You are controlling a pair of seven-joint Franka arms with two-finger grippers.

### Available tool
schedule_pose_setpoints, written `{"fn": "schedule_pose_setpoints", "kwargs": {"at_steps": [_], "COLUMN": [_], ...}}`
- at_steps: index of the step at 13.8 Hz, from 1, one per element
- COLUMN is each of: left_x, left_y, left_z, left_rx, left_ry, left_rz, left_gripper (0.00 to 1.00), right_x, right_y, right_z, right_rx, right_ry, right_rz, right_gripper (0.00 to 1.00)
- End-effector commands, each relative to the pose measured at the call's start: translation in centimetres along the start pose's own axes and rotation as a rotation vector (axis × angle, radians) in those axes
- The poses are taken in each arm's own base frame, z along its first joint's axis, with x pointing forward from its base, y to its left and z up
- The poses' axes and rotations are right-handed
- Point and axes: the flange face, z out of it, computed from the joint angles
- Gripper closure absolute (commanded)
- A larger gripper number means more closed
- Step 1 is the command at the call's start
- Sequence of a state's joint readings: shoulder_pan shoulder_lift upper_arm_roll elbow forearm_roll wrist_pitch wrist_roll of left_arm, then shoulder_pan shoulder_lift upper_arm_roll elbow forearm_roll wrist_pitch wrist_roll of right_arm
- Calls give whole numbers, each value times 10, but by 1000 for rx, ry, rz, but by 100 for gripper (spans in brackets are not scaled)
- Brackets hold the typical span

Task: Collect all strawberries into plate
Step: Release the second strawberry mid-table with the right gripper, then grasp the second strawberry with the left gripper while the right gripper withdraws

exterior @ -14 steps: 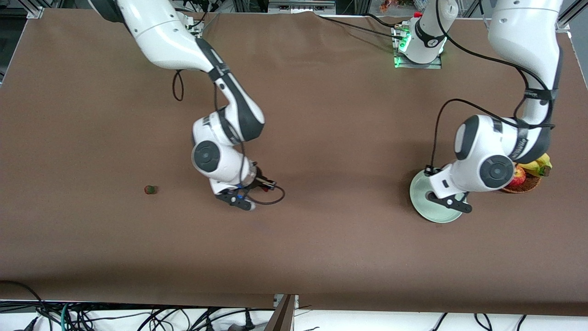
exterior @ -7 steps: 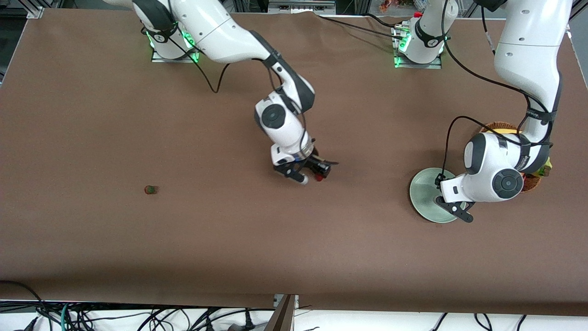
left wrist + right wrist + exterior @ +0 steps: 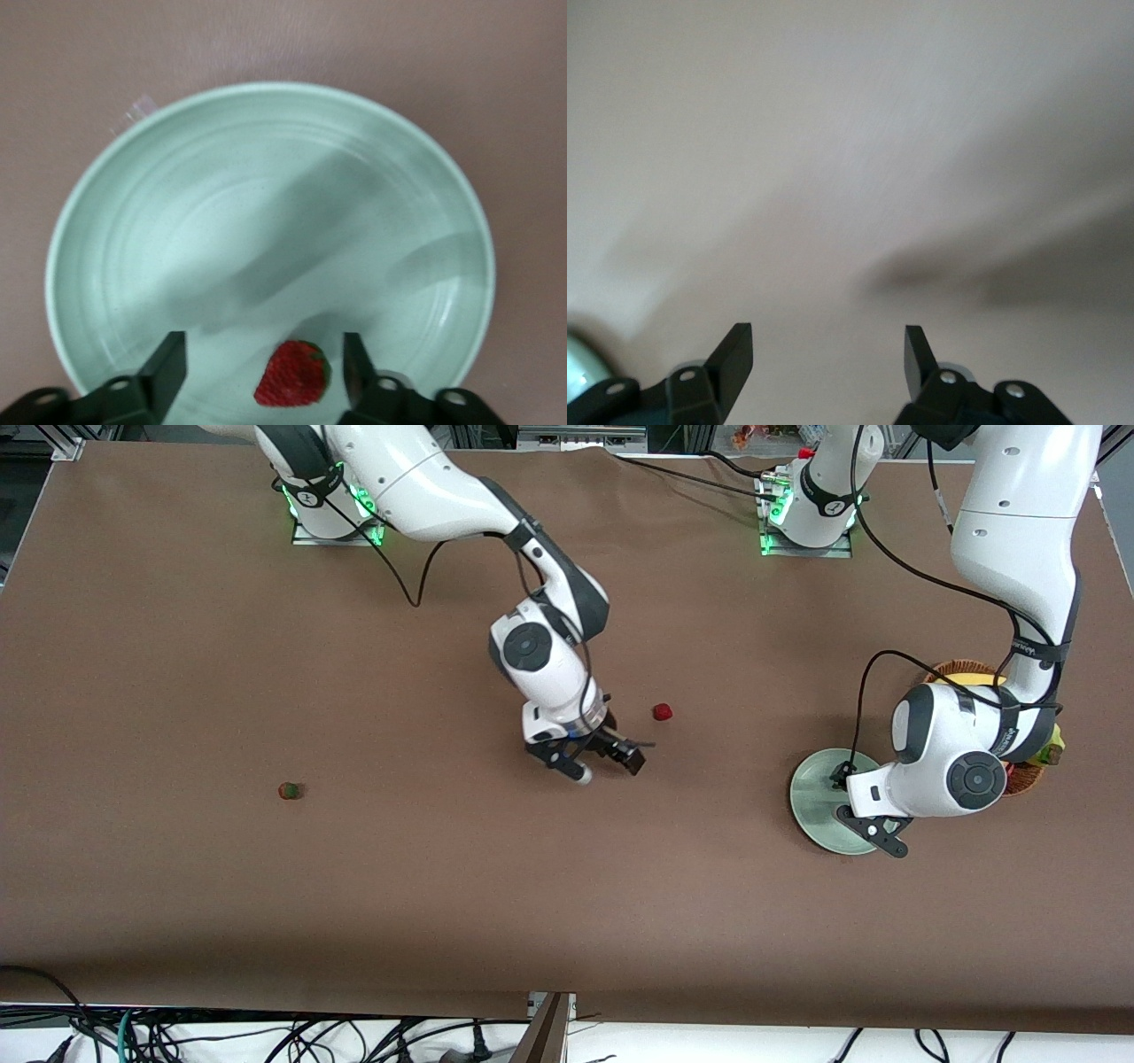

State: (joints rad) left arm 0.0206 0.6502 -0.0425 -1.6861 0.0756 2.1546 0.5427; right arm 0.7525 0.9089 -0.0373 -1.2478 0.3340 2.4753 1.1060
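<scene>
The pale mint-green plate [image 3: 813, 808] lies near the left arm's end of the table. My left gripper [image 3: 263, 363] hangs low over it, open, with one strawberry [image 3: 294, 374] lying in the plate [image 3: 266, 204] between its fingers. The left hand hides that berry in the front view. My right gripper [image 3: 608, 765] is open and empty over mid-table, and the right wrist view [image 3: 828, 354] shows only bare cloth between its fingers. A second strawberry [image 3: 662, 711] lies on the cloth close to the right gripper, toward the plate. A third strawberry [image 3: 289, 790] lies toward the right arm's end.
A brown wicker basket [image 3: 959, 666] with a banana [image 3: 1051, 740] stands beside the plate, partly hidden by the left arm. Arm cables hang over the table near both wrists. Brown cloth covers the whole table.
My right gripper was shut on a strawberry half a second ago; it is now open and the berry lies on the cloth a little way off, toward the plate. The left arm moved lower over the plate.
</scene>
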Motion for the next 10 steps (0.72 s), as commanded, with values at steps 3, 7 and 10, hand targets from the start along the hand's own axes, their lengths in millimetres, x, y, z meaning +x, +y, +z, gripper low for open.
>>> {"fn": "schedule_pose_setpoints", "kwargs": {"at_steps": [3,7,10], "left_x": [15,48,66], "left_y": [64,153,228], "left_z": [-58,-60,-48], "left_rx": [-80,-125,-102], "left_ry": [-24,-50,-86], "left_rz": [-121,-343,-461], "left_gripper": [0,0,0], "right_x": [96,173,215], "right_y": [45,114,169], "right_z": [-74,-117,-142], "right_rx": [-214,-391,-433], "right_ry": [-89,-154,-183], "right_rz": [-245,-422,-515], "right_gripper": [23,23,23]}}
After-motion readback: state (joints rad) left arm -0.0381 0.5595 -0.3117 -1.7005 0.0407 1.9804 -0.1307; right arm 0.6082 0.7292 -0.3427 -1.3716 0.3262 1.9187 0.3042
